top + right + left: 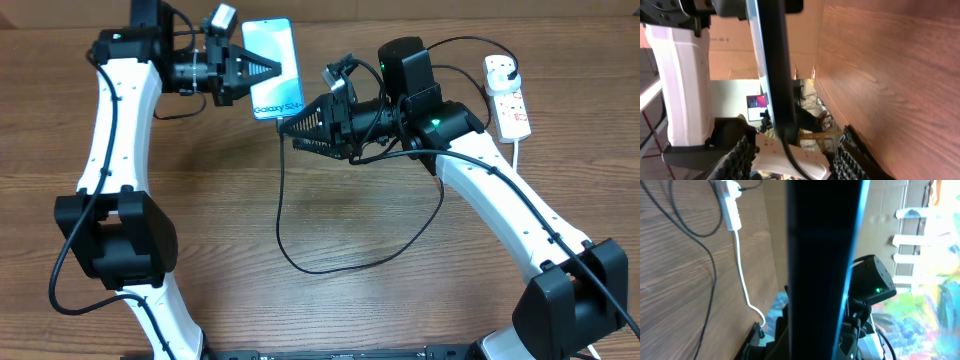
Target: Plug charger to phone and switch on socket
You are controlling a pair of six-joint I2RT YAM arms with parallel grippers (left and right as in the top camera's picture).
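My left gripper [262, 70] is shut on the phone [275, 60] and holds it off the table with its lit blue screen facing up. In the left wrist view the phone [822, 255] fills the middle as a dark edge. The charger cable [330, 268] runs from the phone's lower end, loops over the table and goes to a white plug in the socket [508, 95]. My right gripper [290, 128] is open at the phone's lower end. In the right wrist view its jaws [795, 162] straddle the cable [792, 160], which joins the phone [772, 65], without touching it.
The socket's thick white cord [742, 275] runs off the table's right edge. The socket [731, 202] also shows in the left wrist view. The wooden table [400, 300] carries the cable loop in its middle. Both arms meet at the far centre.
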